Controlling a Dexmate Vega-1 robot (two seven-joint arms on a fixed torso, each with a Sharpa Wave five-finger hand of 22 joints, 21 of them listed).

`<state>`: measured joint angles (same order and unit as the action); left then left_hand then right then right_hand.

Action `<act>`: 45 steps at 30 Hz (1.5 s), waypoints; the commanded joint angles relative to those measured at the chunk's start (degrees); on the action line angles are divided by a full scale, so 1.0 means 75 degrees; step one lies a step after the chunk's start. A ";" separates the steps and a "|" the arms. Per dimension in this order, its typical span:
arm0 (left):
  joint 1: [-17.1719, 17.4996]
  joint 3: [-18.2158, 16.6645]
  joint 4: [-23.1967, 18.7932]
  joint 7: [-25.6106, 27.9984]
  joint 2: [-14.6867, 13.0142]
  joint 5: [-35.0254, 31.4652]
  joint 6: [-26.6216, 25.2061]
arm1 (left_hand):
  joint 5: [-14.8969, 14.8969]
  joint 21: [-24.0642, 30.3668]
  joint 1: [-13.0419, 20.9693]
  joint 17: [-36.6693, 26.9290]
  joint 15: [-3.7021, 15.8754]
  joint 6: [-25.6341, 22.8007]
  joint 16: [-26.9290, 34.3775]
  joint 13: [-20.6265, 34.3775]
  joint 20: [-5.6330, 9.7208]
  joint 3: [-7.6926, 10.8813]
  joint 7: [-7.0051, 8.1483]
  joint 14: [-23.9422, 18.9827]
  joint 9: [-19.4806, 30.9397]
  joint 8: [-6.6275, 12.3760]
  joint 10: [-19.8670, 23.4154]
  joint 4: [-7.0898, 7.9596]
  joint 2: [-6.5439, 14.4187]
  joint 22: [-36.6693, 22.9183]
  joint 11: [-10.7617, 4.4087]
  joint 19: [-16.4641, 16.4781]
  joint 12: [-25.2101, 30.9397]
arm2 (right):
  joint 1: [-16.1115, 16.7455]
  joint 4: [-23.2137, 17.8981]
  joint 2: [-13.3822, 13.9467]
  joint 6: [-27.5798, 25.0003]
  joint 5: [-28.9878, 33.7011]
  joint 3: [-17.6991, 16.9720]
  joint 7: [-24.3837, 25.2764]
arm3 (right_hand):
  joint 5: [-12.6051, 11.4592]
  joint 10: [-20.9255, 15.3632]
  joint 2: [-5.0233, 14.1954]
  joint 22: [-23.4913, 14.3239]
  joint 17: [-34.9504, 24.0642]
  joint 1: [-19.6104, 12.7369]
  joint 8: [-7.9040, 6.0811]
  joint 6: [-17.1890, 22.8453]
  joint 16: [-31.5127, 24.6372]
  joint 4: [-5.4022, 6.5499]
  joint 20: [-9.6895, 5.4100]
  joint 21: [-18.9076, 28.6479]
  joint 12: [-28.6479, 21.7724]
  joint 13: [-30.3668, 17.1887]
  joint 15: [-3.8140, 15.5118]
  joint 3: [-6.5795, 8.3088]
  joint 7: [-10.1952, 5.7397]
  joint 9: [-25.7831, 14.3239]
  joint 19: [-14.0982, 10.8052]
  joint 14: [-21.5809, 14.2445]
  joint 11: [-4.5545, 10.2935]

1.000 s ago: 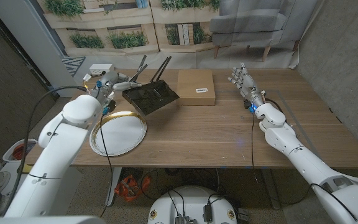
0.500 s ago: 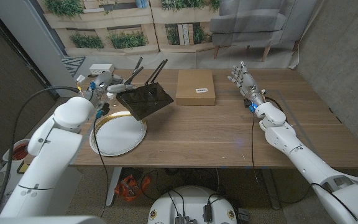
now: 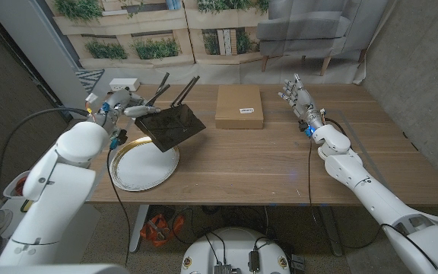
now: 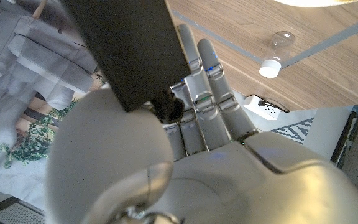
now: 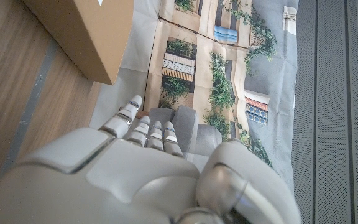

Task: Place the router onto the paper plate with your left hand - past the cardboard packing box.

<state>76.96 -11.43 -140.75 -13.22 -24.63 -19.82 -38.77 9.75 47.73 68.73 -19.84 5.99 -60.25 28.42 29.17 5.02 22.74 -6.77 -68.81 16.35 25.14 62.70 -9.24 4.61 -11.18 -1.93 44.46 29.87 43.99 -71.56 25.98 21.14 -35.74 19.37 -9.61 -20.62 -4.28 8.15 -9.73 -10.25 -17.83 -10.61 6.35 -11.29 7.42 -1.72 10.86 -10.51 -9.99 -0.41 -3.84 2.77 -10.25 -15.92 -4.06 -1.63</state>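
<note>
Left hand point(image 3: 122, 106): closed on one black router point(image 3: 173, 125), which is held tilted above the worktop point(image 3: 265, 164), partly over the far rim of the plate point(image 3: 143, 165) and clear of it. Antennas on the router are seen pointing away from the robot; their number cannot be counted with certainty. From the left wrist camera the hand's fingers point(image 4: 207, 81) are seen along the router's dark edge point(image 4: 129, 50).

Right hand point(image 3: 296, 97): empty, fingers apart and raised, at the far right of the worktop, just right of the box point(image 3: 239, 106).

One paper plate, white with a gold rim, lies at the near left. One flat cardboard box lies at the far centre; one small white label is carried on its top, its writing too small to be read. One small clear bottle point(image 4: 272, 53) with a white cap is seen lying on the wood.

Against the frame of a second ago, the router has been carried left, away from the box and further over the plate.
</note>
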 commanded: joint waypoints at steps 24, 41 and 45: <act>0.0099 -0.0784 0.0119 -0.0576 0.0417 -0.0626 -0.0391 | 0.0012 0.0206 0.0245 -0.0056 0.0881 -0.0077 -0.0041 0.0088 0.0287 0.0056 -0.0066 -0.0875 0.0041 -0.0071 0.0382 0.0017 0.0153 0.0004 -0.0274 -0.0082 -0.0077 | -0.0050 -0.0180 -0.0044 -0.0167 0.0226 0.0170 0.0242 | -0.0062 -0.0093 -0.0008 -0.0021 -0.0024 0.0021 -0.0020 0.0055 -0.0007 -0.0002 -0.0005 0.0027 -0.0003 -0.0041 -0.0011 0.0041 0.0035 -0.0025 -0.0039 -0.0069 0.0005; 0.0222 -0.1106 0.0181 -0.0954 0.0452 -0.0697 -0.0447 | 0.0011 0.0311 0.0249 -0.0087 0.0883 -0.0089 -0.0062 0.0136 0.0297 0.0065 -0.0063 -0.0873 0.0053 -0.0109 0.0381 0.0021 0.0149 0.0019 -0.0281 -0.0120 -0.0146 | -0.0014 -0.0319 -0.0082 -0.0208 0.0308 0.0244 0.0372 | -0.0062 -0.0085 -0.0010 -0.0020 -0.0024 0.0027 -0.0019 0.0050 -0.0006 -0.0006 -0.0005 0.0025 0.0001 -0.0041 -0.0010 0.0043 0.0033 -0.0025 -0.0040 -0.0073 0.0007; 0.0258 -0.1167 0.0216 -0.1007 0.0509 -0.0661 -0.0433 | 0.0011 0.0332 0.0252 -0.0093 0.0887 -0.0094 -0.0068 0.0125 0.0298 0.0069 -0.0053 -0.0874 0.0046 -0.0122 0.0384 0.0020 0.0148 0.0022 -0.0259 -0.0137 -0.0174 | 0.0041 -0.0429 -0.0063 -0.0258 0.0308 0.0246 0.0436 | -0.0062 -0.0087 -0.0009 -0.0020 -0.0024 0.0028 -0.0020 0.0054 -0.0006 -0.0007 -0.0007 0.0024 0.0000 -0.0041 -0.0013 0.0044 0.0033 -0.0025 -0.0040 -0.0073 -0.0004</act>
<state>78.18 -18.59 -139.73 -19.33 -21.50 -24.97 -42.23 9.74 49.90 69.26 -20.36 5.97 -60.35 28.15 30.03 4.71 22.84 -6.87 -68.82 16.66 24.25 62.82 -8.98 4.68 -10.92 -1.83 43.95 29.00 43.57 -73.48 25.36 19.68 -33.87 20.95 -7.33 -20.62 -4.28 8.14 -9.73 -10.25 -17.82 -10.61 6.35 -11.29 7.42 -1.72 10.86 -10.51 -9.99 -0.41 -3.84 2.77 -10.25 -15.91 -4.05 -1.63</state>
